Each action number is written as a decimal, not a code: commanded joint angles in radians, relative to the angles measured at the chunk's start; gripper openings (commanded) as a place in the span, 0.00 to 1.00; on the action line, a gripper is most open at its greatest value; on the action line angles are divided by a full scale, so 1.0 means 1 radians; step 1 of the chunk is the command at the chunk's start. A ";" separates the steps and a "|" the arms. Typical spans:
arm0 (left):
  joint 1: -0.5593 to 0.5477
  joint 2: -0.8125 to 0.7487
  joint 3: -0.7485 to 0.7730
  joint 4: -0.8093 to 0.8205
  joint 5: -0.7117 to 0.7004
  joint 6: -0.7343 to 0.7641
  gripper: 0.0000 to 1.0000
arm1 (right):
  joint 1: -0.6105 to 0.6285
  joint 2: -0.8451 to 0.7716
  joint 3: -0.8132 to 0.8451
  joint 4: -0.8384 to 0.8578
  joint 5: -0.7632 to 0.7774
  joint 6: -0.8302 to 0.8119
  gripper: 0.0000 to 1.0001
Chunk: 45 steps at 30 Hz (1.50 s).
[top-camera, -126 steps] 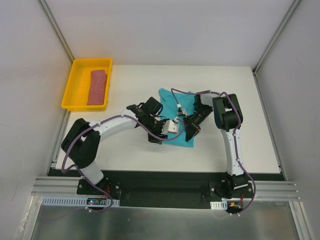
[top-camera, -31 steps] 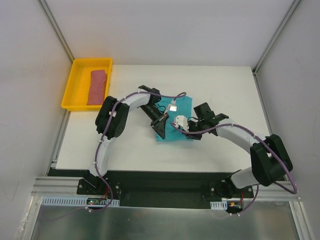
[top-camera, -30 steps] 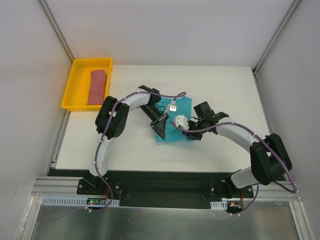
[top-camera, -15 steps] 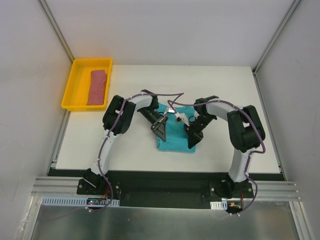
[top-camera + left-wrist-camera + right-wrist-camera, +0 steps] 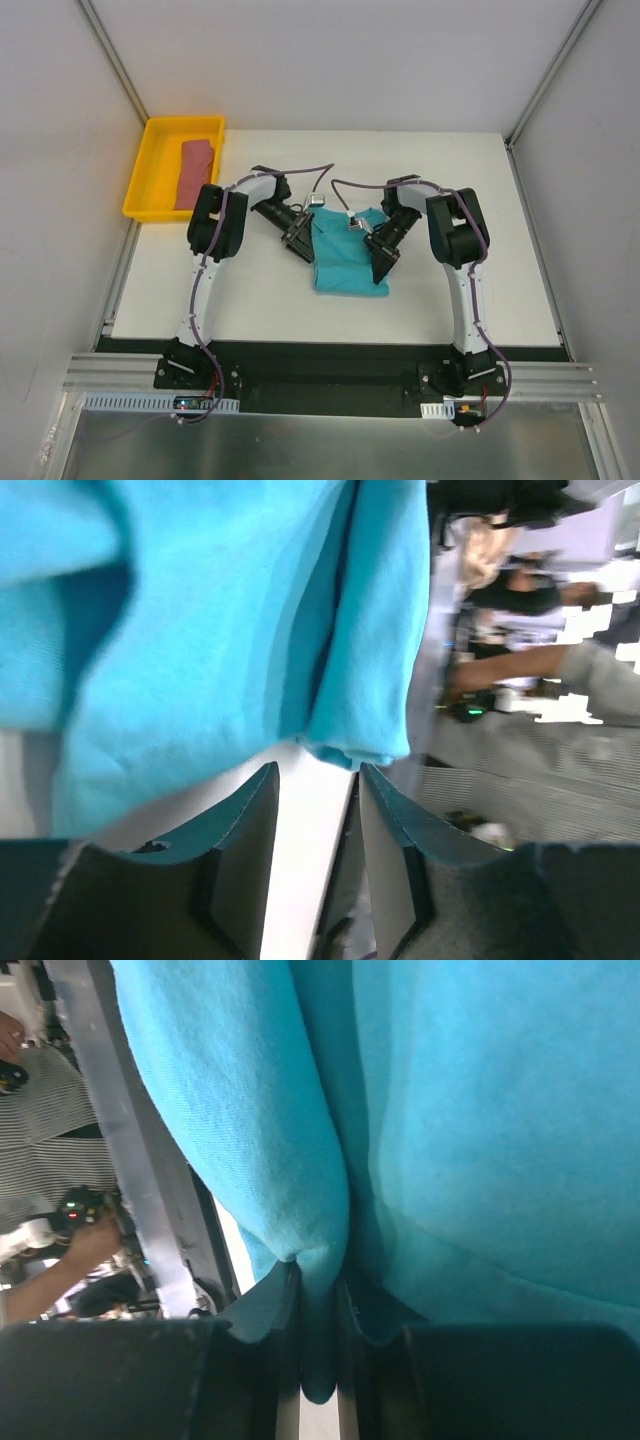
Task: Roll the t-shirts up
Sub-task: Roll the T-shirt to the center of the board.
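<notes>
- Top view: teal t-shirt lies folded flat mid-table. The left gripper is at its left edge and the right gripper at its right edge. The red-pink t-shirt sits in the yellow tray at the table's back-left corner.
- Left wrist: fingers are apart with bare table between them. The teal hem is just past the tips, not gripped.
- Right wrist: fingers are pinched together on a fold of the teal cloth.
</notes>
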 commanded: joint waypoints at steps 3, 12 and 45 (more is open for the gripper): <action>-0.072 -0.445 -0.192 0.231 -0.250 0.135 0.44 | -0.002 0.104 0.122 -0.246 0.009 0.061 0.08; -0.314 -0.813 -0.595 0.692 -0.503 0.297 0.50 | 0.007 0.147 0.168 -0.266 0.021 0.101 0.07; -0.480 -0.661 -0.793 0.914 -0.816 0.431 0.57 | 0.007 0.150 0.168 -0.279 0.012 0.078 0.07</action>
